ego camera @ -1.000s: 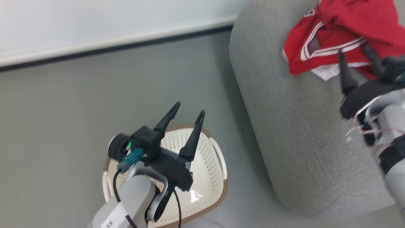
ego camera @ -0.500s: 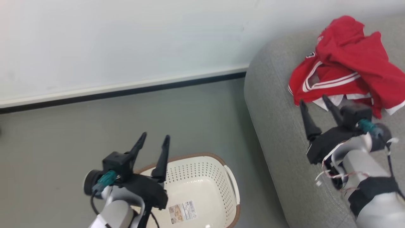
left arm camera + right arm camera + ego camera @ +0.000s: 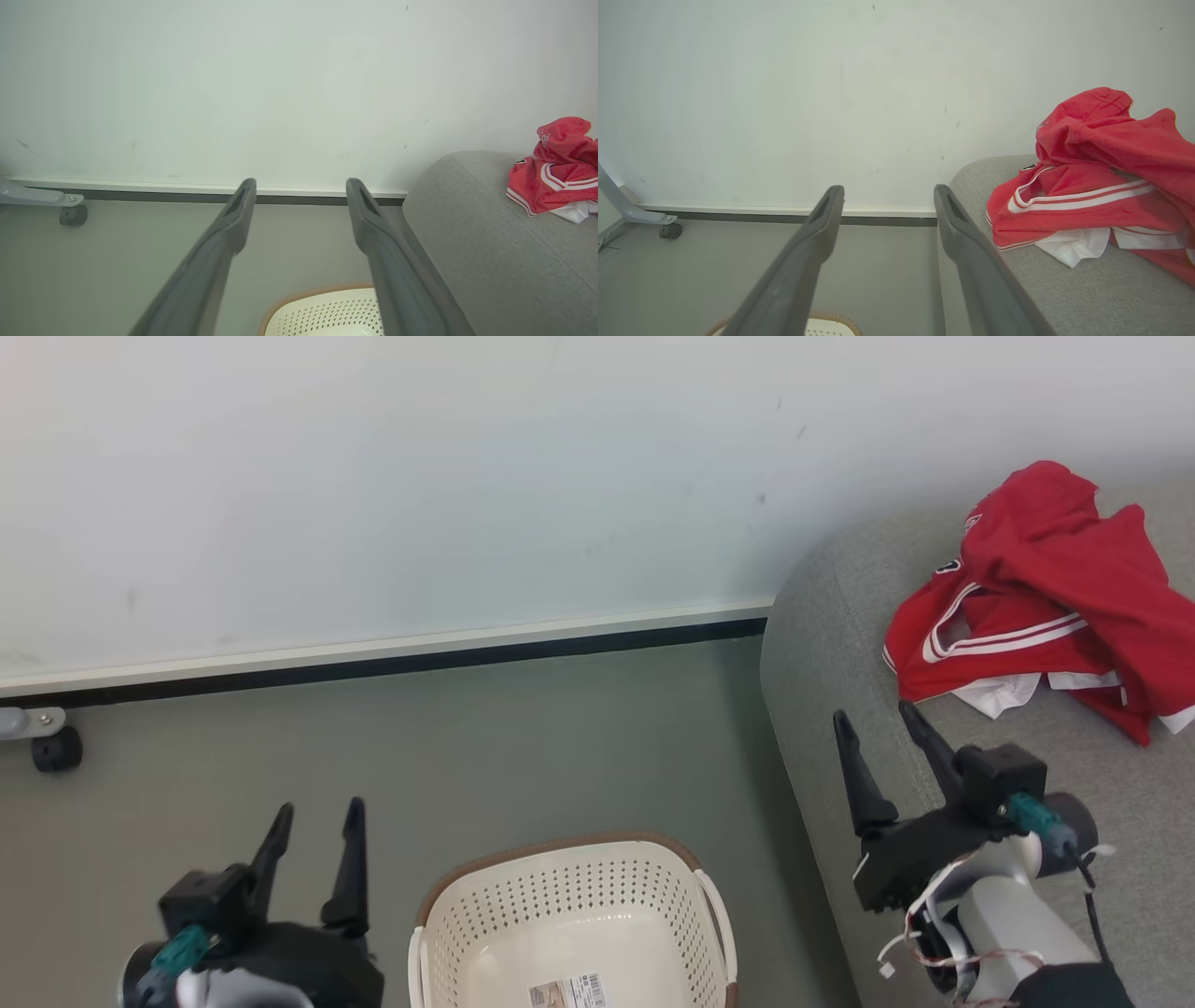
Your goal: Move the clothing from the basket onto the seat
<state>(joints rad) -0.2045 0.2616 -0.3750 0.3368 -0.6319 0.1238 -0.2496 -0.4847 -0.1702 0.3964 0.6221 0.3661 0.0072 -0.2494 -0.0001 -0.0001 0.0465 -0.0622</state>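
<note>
Far left, at the foot of the white wall: small black caster wheel (image 3: 56, 749) on a grey metal leg. Next along, left gripper (image 3: 319, 805) above grey floor, jaws spread wide, gripping nothing, just beside the cream-white perforated plastic laundry basket with brown woven-look rim (image 3: 569, 896). Further right, right gripper (image 3: 874, 713) over the near edge of the large grey fabric-upholstered sofa (image 3: 822, 616), jaws likewise wide apart and empty, near but clear of the two crumpled bright-red sports garments with white stripes and hem (image 3: 1046, 607), heaped on the cushion. Judged finished bar a check: best done by keeping both arms clear of the cloth, avoiding any snag, and looking into the basket. Front of the basket floor cut off at the bottom edge; boundary between the two garments hard to tell.
</note>
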